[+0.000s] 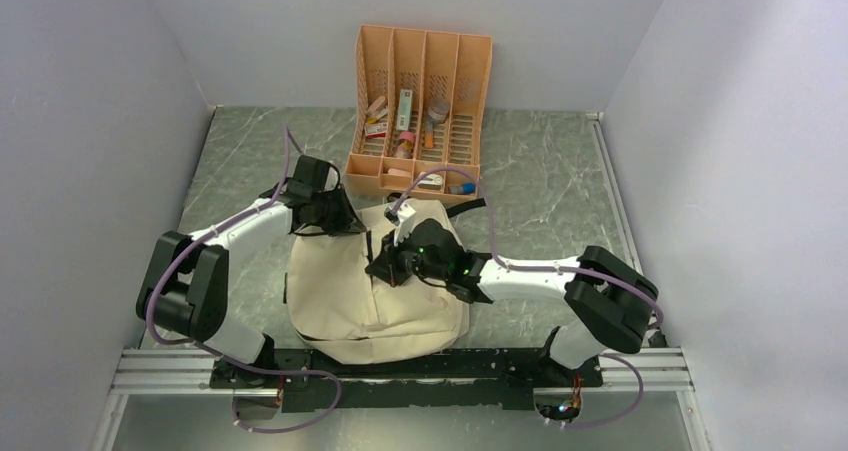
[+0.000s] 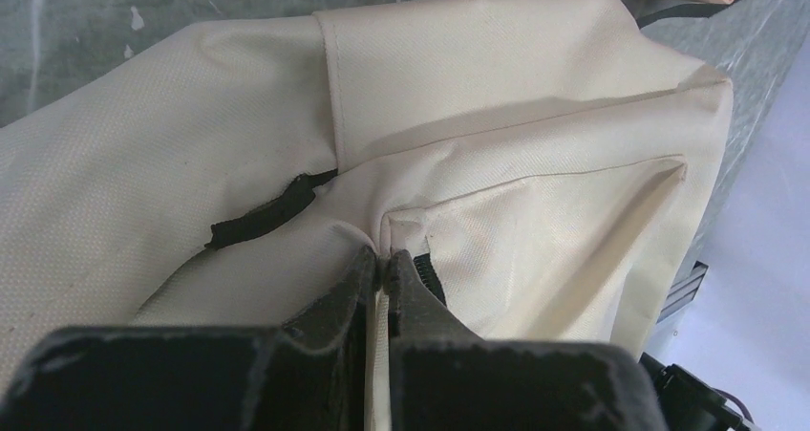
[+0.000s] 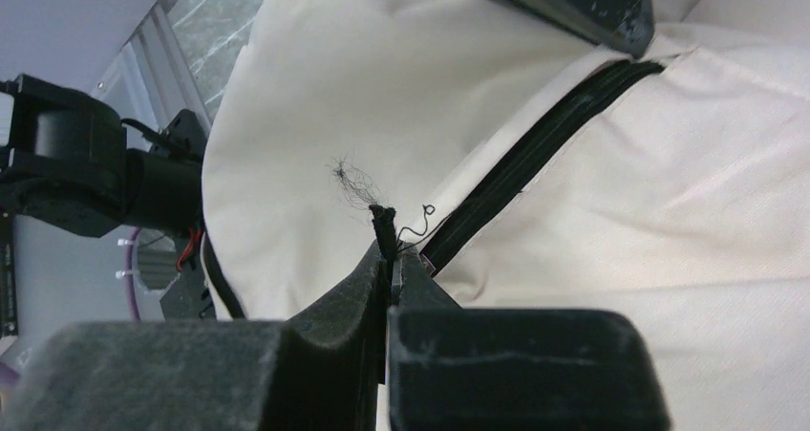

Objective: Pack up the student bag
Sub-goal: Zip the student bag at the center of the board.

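student bag (image 1: 340, 301): 1 | orange organiser (image 1: 441, 56): 1, four slots | arms: 2, left arm (image 1: 240, 229), right arm (image 1: 530, 269)

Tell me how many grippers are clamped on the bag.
2. The left gripper pinches cream fabric at a pocket corner on the bag's upper part; the right gripper pinches a small black tab beside the zipper near its middle.

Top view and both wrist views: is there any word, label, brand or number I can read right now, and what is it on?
Nothing can be read in any view.
Bag: plain fabric, no logo, tag or print shows.
Orange organiser: no lettering shows.
Small items in the organiser: some seem to carry labels, but they are too small and blurred to read.
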Action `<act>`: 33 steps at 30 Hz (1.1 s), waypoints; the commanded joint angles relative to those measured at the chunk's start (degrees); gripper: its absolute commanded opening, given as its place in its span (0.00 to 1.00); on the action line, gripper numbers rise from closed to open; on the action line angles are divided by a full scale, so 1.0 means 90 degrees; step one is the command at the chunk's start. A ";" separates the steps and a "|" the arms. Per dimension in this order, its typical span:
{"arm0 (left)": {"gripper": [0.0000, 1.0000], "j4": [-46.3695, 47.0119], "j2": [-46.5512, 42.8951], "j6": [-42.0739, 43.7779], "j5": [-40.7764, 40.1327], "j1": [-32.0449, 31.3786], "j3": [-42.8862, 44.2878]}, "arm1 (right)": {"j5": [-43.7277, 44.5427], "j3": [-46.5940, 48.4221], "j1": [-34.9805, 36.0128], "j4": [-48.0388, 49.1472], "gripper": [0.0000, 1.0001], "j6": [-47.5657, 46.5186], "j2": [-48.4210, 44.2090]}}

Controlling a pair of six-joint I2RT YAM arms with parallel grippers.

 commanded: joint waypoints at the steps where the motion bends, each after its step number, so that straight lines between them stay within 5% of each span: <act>1: 0.05 0.0562 0.0189 0.0230 -0.0741 0.0350 0.0349 | -0.0465 -0.0257 0.0199 -0.0414 0.00 0.0121 -0.0399; 33: 0.05 0.0631 0.0609 0.0445 -0.0958 0.1177 0.0539 | -0.1454 -0.1143 0.0900 -0.1187 0.00 0.0217 -0.0949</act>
